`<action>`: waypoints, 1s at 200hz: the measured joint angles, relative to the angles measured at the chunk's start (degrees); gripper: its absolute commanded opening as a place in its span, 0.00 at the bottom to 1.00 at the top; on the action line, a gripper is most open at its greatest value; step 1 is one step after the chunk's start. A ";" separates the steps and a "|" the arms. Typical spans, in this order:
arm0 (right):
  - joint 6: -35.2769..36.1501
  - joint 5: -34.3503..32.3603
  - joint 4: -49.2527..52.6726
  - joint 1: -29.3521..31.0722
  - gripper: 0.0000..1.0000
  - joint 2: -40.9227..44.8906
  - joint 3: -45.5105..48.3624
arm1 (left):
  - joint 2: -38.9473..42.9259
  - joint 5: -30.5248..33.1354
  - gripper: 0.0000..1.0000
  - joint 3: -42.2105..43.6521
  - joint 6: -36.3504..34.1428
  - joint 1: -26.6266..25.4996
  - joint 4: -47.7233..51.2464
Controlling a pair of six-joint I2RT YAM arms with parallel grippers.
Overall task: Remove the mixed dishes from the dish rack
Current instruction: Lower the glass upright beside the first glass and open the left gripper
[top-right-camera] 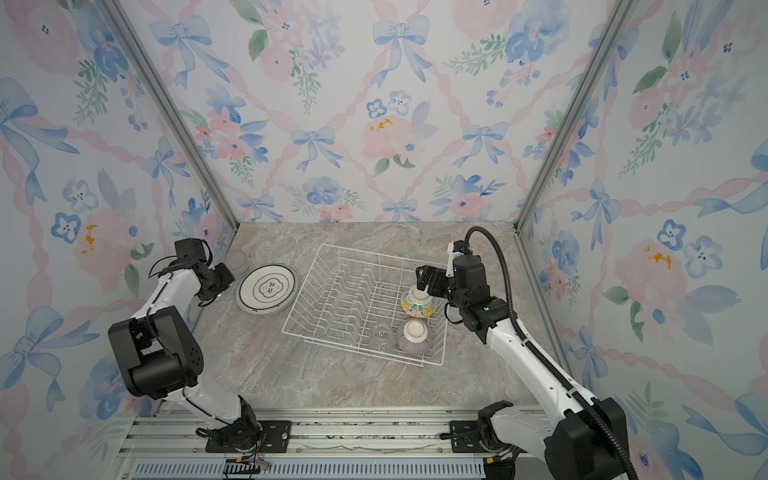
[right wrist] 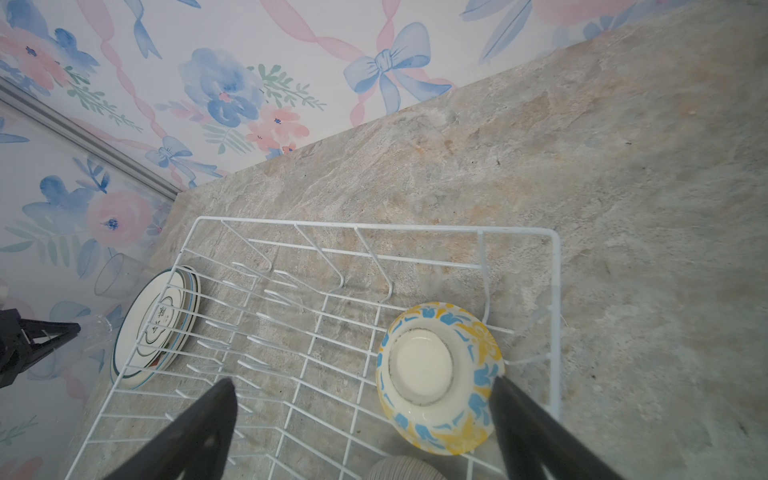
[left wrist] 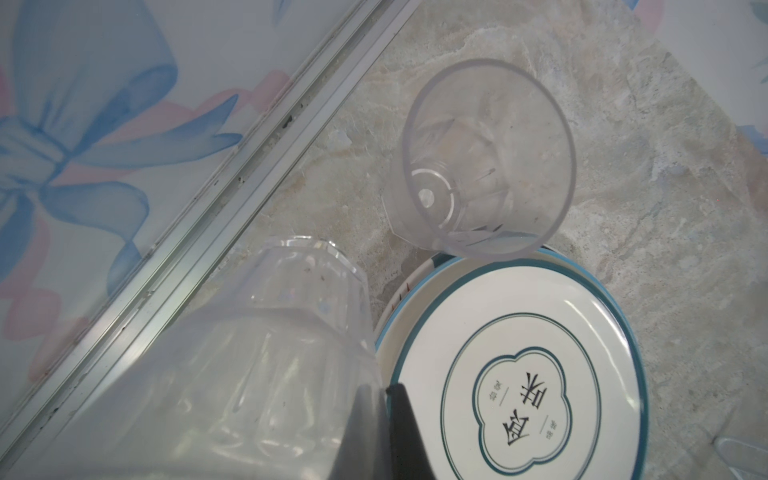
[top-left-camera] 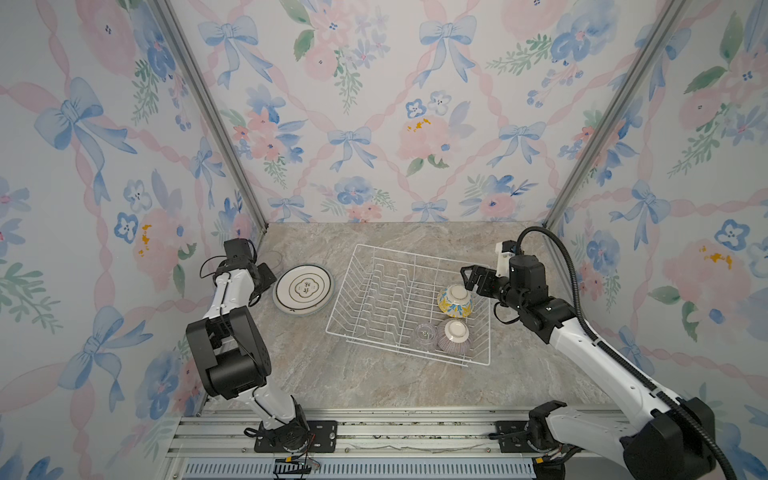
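We are finding the large white wire dish rack (top-left-camera: 409,303) on the marbled grey-beige tabletop (top-left-camera: 374,374) mostly emptied; the round white plates with dark rim bands (top-left-camera: 304,288) are lying stacked on the tabletop just beside the rack's left side, and a small clear glass (left wrist: 490,160) is standing upright beside that stack.

Our left gripper (left wrist: 384,419) is showing its jaws pinched narrow on a second clear glass (left wrist: 266,361), near the plates and the metal wall rail (left wrist: 216,166); our right gripper (right wrist: 361,419) is hanging with jaws wide over the upturned yellow-blue floral bowl (right wrist: 440,376), holding nothing.

We are judging three pieces left in the rack: that floral bowl, an upturned grey-striped bowl (top-left-camera: 454,336) and a clear glass (top-left-camera: 424,336) just beside it.

Floral wallpaper (top-left-camera: 374,104) with blue bows and pink ribbons is enclosing the workspace on three sides.
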State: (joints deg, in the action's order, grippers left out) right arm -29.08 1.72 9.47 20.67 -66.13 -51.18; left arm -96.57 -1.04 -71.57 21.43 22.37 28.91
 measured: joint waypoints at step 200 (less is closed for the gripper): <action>0.07 1.01 0.22 -0.31 0.97 -1.29 0.20 | -2.01 -0.22 0.86 -2.23 -2.14 -0.02 4.11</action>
State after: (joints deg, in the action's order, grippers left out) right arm -29.02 2.72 9.69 20.36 -67.42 -50.98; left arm -98.59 -1.26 -73.80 19.29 22.35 33.01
